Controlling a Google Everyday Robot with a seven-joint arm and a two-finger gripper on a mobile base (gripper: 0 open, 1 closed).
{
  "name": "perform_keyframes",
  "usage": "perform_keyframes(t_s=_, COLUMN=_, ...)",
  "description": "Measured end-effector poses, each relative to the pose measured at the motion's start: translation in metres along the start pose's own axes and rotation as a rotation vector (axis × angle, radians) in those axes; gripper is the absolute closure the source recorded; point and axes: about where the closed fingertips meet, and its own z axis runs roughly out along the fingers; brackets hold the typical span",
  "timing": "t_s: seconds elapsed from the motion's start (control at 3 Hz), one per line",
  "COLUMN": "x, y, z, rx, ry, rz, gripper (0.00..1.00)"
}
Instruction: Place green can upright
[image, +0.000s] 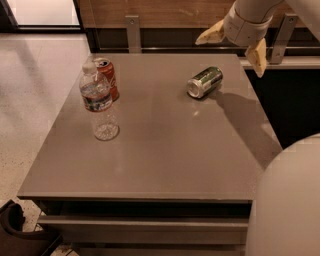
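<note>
Open room all round green can (205, 81), far right on table (165, 150); gripper (230, 56) hovering just beyond, fingers spread. Obstacles well apart, left: water bottle (98, 102), red can (107, 77).

No legible text on green can (205, 81), red can (107, 75), bottle (99, 102). Pincer (230, 56) above far table (150, 160) edge.

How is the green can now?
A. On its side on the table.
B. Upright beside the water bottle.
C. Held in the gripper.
A: the green can lies on its side on the table, while the open gripper hangs apart from it, near the table's far right corner.
</note>
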Motion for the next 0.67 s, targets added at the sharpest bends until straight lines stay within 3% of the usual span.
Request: perform_keyframes(t_s=0.67, x=0.006, y=0.017, z=0.012, rx=0.012, ry=0.049, rz=0.147, gripper=0.0)
